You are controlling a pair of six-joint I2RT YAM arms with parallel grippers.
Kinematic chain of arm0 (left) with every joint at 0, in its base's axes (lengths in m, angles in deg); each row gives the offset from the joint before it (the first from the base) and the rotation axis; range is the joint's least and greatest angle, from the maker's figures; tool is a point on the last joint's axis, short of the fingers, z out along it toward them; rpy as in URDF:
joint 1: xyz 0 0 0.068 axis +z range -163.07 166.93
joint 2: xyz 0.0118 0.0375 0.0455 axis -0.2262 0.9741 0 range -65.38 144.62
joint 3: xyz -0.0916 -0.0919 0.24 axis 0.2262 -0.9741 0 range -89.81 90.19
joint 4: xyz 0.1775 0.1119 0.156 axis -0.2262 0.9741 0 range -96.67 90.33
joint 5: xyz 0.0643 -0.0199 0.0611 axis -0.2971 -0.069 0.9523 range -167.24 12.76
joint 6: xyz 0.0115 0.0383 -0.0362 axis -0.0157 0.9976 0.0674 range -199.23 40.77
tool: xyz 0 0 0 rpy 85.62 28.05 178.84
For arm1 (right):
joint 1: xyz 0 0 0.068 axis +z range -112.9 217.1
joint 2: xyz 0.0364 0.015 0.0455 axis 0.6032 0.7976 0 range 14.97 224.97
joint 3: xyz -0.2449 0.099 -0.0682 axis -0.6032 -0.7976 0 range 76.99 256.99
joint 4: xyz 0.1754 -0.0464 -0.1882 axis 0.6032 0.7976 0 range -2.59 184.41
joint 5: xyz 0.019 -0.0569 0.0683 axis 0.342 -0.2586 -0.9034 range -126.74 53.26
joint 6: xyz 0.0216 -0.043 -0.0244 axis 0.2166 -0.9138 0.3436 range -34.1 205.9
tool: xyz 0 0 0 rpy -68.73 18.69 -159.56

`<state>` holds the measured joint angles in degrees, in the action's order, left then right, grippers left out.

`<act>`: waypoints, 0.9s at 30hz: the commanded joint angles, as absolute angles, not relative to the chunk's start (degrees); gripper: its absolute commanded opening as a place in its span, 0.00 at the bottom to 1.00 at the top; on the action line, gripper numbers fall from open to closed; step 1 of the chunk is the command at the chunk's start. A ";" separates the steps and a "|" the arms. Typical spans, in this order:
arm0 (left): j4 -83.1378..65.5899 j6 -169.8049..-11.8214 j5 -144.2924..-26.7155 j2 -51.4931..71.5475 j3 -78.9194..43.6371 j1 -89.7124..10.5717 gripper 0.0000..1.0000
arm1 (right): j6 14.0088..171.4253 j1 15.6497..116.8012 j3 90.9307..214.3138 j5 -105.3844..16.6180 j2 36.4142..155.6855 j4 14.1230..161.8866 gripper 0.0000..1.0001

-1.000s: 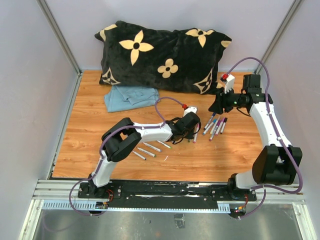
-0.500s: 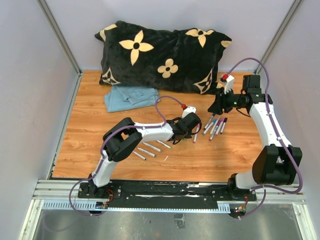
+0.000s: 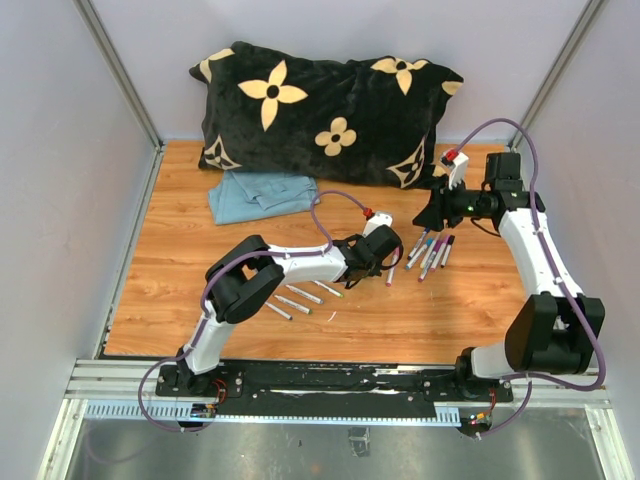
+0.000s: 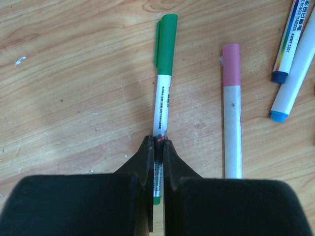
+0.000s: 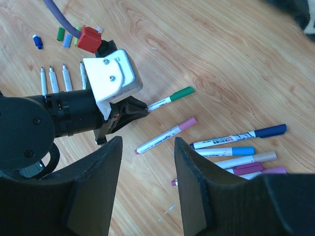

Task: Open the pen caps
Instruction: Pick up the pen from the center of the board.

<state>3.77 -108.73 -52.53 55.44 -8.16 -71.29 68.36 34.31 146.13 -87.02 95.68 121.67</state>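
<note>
My left gripper (image 4: 158, 142) is shut on the white barrel of a green pen (image 4: 163, 105) that lies on the wooden table, its green cap (image 4: 166, 39) still on and pointing away from the jaws. Just to its right lies a pen with a pink cap (image 4: 231, 64). In the top view the left gripper (image 3: 385, 262) sits mid-table. My right gripper (image 5: 146, 152) hangs open above the table with nothing between its fingers. It looks down on the green pen (image 5: 170, 98), the pink pen (image 5: 165, 135) and a bunch of capped pens (image 5: 236, 152).
Several uncapped pen barrels (image 3: 300, 295) lie in a row left of the left gripper, with loose caps (image 5: 59, 34) near them. A black flowered pillow (image 3: 320, 110) and a folded blue cloth (image 3: 260, 195) lie at the back of the table.
The left gripper's jaws have closed on the green pen's barrel. The right arm has hardly moved.
</note>
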 commanded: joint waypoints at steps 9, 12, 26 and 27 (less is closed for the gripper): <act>-7.21 -110.15 -54.81 37.63 -22.23 -69.71 0.00 | 75.35 35.61 141.32 -94.18 91.89 113.62 0.47; -13.00 -111.30 -56.40 31.45 -28.33 -69.76 0.00 | 78.23 36.40 139.89 -96.35 91.30 110.70 0.47; -50.29 -120.86 -64.86 4.27 -64.18 -66.14 0.00 | 94.64 40.68 129.93 -104.04 87.15 89.04 0.51; -53.32 -121.62 -65.00 3.60 -65.91 -65.89 0.00 | 95.63 41.26 129.25 -104.00 87.17 87.65 0.51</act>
<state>-36.14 -117.08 -62.52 7.07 -60.12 -67.18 88.47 38.25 131.84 -100.75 88.09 97.02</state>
